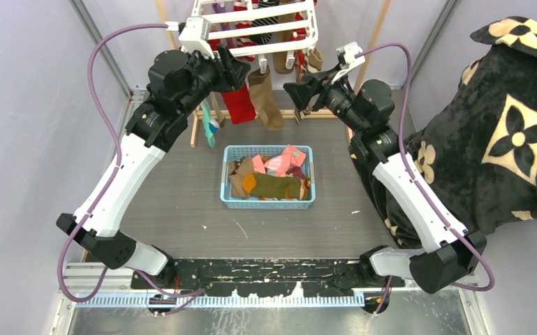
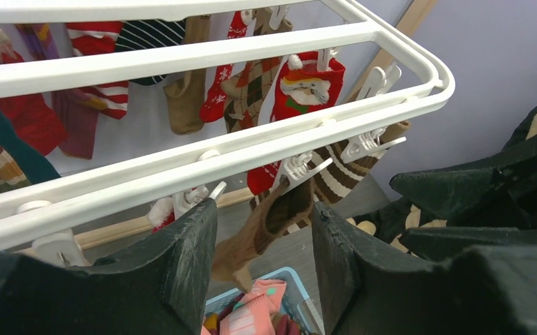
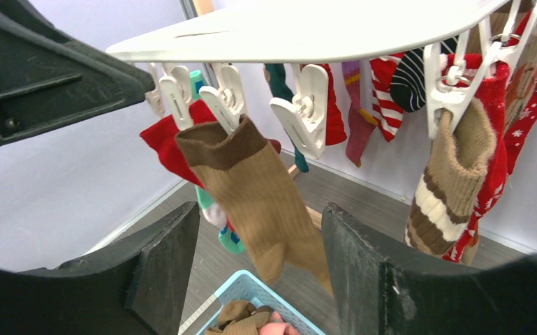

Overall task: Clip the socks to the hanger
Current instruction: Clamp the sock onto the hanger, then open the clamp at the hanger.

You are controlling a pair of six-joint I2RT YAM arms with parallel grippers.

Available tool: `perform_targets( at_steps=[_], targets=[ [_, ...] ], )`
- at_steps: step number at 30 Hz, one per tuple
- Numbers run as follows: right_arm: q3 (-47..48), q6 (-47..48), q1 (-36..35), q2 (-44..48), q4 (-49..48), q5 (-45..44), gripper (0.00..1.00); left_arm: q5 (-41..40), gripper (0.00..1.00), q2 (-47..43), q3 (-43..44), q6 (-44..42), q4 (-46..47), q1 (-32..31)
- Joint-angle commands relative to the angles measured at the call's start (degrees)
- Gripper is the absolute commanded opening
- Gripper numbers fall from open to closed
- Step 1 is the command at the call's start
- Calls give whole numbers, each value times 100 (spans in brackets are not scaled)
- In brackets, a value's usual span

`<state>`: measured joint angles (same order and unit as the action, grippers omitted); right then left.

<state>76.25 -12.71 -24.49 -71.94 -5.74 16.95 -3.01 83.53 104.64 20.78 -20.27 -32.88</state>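
Top external view: I've got the hanger [image 1: 265,31] up at 12 o'clock, white bars crowded with hanging socks. A brown sock [image 1: 265,98] dangles off its near edge, with a red sock [image 1: 239,105] just beside it at 9 o'clock.

The left gripper [image 1: 241,68] sits just at 9 o'clock of that pair. The right gripper [image 1: 295,91] faces it from 3 o'clock, near the brown sock.

On the left wrist view, the left gripper [image 2: 264,211] has its fingers spread and grasps nothing. The brown sock [image 2: 265,223] hangs beyond the gap, under the hanger [image 2: 181,56].

On the right wrist view, the right gripper [image 3: 260,209] is released too, fingers apart. The brown sock [image 3: 258,202] hangs from a white clip [image 3: 227,98] that bites its dark cuff. It shows in the gap between the fingers; whether it brushes either 1 I cannot tell. A bare clip [image 3: 304,115] hangs at 3 o'clock of it, and a brown-and-cream striped sock [image 3: 447,188] further that way.

Below, mid-table, the blue basket [image 1: 269,204] holds loose socks [image 1: 272,174], pink, olive and brown. A black floral blanket [image 1: 503,125] is heaped at 3 o'clock, touching the right arm.
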Motion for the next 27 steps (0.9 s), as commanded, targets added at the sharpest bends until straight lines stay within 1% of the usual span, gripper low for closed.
perform_targets(
  at_steps=[1, 7, 12, 16, 22, 27],
  targets=[
    [173, -241, 232, -205, -508, 245, 68, -16, 52, -227, 28, -12, 211, -12],
    [547, -289, 391, -716, -743, 202, 68, -33, 52, -251, 14, -47, 202, -12],
    [743, -57, 443, -1000, -903, -442, 68, -7, 51, -273, 41, -30, 178, -11],
    [745, 58, 472, -1105, -1330, -570, 65, 2, 51, -289, 44, -22, 165, -11],
    [672, 6, 463, -1101, -1959, -694, 54, -7, 51, -283, 36, -3, 164, -9],
    [616, 171, 419, -1018, -2003, -813, 38, -8, 51, -287, 43, -3, 164, -15]
  ],
)
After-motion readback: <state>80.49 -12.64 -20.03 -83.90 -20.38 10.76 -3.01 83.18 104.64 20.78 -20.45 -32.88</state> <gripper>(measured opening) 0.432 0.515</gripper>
